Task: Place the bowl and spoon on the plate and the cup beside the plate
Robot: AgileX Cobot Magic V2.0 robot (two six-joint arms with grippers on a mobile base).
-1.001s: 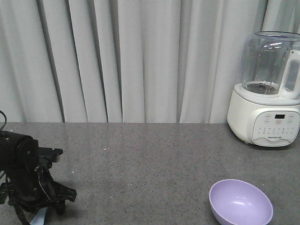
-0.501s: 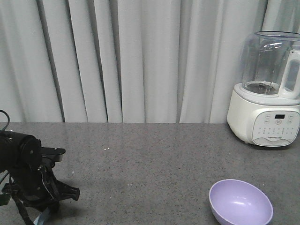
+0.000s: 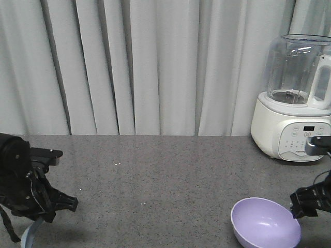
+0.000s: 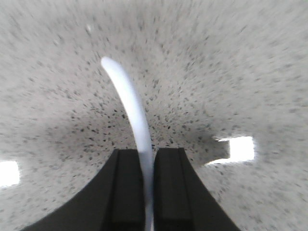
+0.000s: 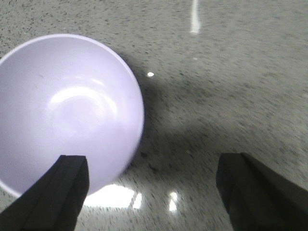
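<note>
Now two pickups run at once. On the near left, the left hand (image 4: 148, 161) is pinched narrow on the spoon (image 4: 131, 103), which hangs toward the desk (image 3: 165, 175); whether its tip touches I cannot tell. The right hand (image 5: 155, 180) hovers spread wide by the bowl (image 5: 62, 106) at the near right, one finger above its rim. Neither plate nor cup shows. Next, I judge, the right hand must drop to straddle the bowl's wall, then close.

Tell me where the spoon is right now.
The spoon is pinched in the left hand, at the lower left of the front view, across the counter from the purple bowl at the lower right.
</note>
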